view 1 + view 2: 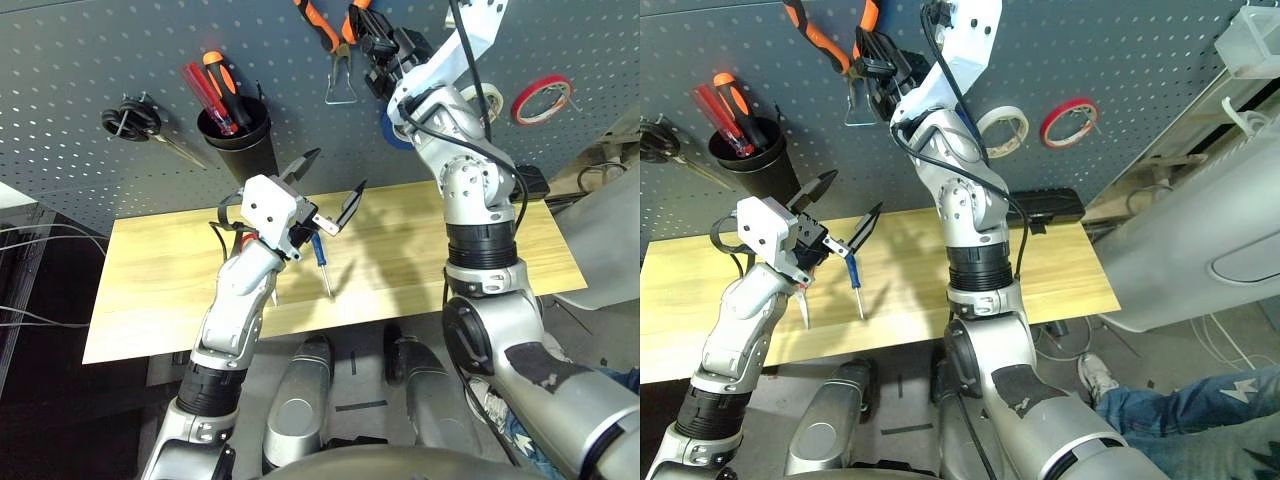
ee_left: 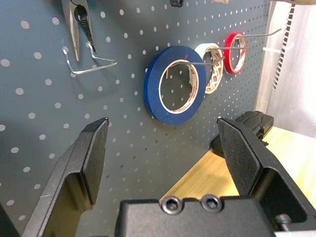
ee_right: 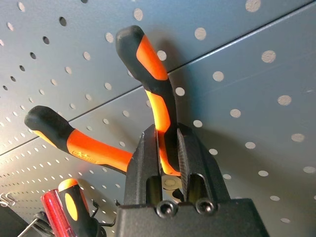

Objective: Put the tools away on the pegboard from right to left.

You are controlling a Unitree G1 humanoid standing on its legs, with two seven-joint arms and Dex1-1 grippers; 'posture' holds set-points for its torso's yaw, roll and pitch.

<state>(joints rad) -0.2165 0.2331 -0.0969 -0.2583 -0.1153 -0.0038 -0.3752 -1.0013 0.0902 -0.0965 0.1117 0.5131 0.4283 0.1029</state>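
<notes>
On the dark grey pegboard (image 1: 120,50) the orange-and-black pliers (image 1: 322,28) hang nose down in a wire hook (image 1: 341,96). My right gripper (image 1: 366,42) is raised to the board and shut on one pliers handle (image 3: 159,94). The blue tape roll (image 2: 173,84) hangs on a peg to the right of the pliers, partly hidden behind my right arm in the eye views. The slim blue-handled screwdriver (image 1: 321,258) lies on the wooden table (image 1: 160,270). My left gripper (image 1: 340,168) hovers open above it, holding nothing. A red-handled scissors' blade (image 1: 804,308) pokes out from under my left forearm.
A white tape roll (image 1: 482,100) and a red one (image 1: 541,99) hang further right. A black cup (image 1: 238,142) with red and orange screwdrivers and black-handled scissors (image 1: 133,120) hang at the left. A black device (image 1: 531,181) sits at the table's back right.
</notes>
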